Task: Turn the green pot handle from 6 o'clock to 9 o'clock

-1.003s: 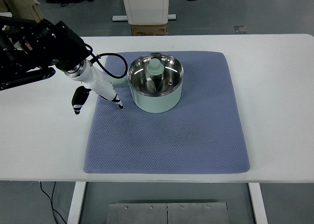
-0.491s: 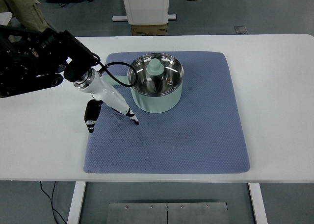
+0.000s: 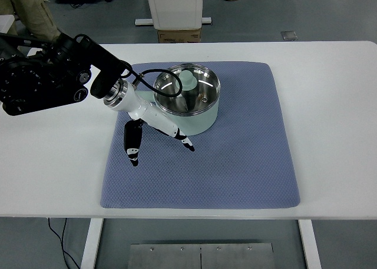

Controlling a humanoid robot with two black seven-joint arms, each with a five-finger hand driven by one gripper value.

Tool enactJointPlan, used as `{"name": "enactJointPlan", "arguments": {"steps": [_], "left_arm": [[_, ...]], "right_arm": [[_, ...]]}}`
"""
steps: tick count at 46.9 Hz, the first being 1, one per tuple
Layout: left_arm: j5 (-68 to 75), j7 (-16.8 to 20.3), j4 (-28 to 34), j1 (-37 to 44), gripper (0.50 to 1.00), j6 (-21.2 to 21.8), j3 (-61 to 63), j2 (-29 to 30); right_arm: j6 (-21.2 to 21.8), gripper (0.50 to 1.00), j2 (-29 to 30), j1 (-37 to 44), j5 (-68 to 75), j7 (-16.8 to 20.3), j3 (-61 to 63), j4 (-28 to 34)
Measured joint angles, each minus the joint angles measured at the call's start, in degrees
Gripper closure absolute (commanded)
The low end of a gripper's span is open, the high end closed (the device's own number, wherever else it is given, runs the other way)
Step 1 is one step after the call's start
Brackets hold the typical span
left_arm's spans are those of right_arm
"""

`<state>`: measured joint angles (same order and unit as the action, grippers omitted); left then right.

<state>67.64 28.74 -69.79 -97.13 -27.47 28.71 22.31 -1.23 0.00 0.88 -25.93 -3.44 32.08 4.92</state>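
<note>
The green pot point(image 3: 197, 123) with its shiny steel inside stands on the back half of the blue-grey mat point(image 3: 235, 163). Its pale green handle point(image 3: 187, 78) shows as a short stub at the left rim. My left hand point(image 3: 160, 152) reaches in from the left and sits low at the pot's near-left side. Its fingers are spread and hold nothing. One white finger with a black tip point(image 3: 186, 143) lies along the pot's front wall, and the thumb point(image 3: 132, 145) points down at the mat. The right arm is out of the picture.
The mat lies on a white table point(image 3: 330, 116). My bulky black left forearm point(image 3: 41, 80) covers the table's left back part. Beyond the far edge are a white stand point(image 3: 174, 7), a cardboard box point(image 3: 179, 35) and a person's trouser leg point(image 3: 32, 10).
My left hand has swung right and nearer, from beside the pot's left wall to its near-left front. The pot has barely moved.
</note>
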Motion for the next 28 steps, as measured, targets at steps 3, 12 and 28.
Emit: {"name": "enactJointPlan", "arguments": {"steps": [3, 12, 28], "left_arm": [[-0.6, 0.0, -0.1, 0.4, 0.500, -0.3, -0.8, -0.1], [-3.3, 0.3, -0.9, 0.7, 0.500, -1.5, -2.7, -0.3], [-14.5, -0.1, -0.7, 1.9, 0.500, -1.5, -8.0, -0.6]], "right_arm": [[0.0, 0.500, 0.0, 0.0, 0.0, 0.0, 0.0, 0.0], [0.0, 0.500, 0.0, 0.0, 0.0, 0.0, 0.0, 0.0], [0.0, 0.500, 0.0, 0.0, 0.0, 0.0, 0.0, 0.0]]}}
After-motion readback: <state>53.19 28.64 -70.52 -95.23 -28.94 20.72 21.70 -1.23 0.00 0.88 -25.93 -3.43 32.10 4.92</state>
